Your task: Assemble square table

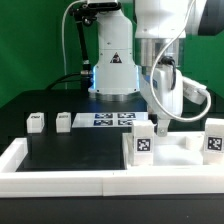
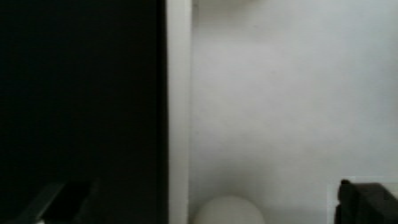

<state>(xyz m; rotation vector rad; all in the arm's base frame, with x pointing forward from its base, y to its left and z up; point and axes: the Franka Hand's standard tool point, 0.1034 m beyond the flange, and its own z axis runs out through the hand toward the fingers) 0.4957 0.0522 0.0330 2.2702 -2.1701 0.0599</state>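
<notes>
The square table's white slab point(image 1: 178, 152) lies at the front on the exterior view's right. Two tagged white legs point(image 1: 143, 145) point(image 1: 213, 139) stand upright at it. Two more small legs point(image 1: 36, 122) point(image 1: 64, 120) rest apart on the black surface, on the exterior view's left. My gripper point(image 1: 160, 124) hangs just above the slab, behind the nearer upright leg. In the wrist view the gripper point(image 2: 210, 205) is open, with dark fingertips point(image 2: 366, 200) far apart astride the slab's left edge. A rounded white part point(image 2: 224, 210) shows between the jaws, untouched.
The marker board point(image 1: 110, 120) lies in front of the arm's base point(image 1: 112, 75). A long white rim point(image 1: 60, 178) borders the black surface point(image 1: 70, 148) along the front and the exterior view's left. Cables hang behind the base.
</notes>
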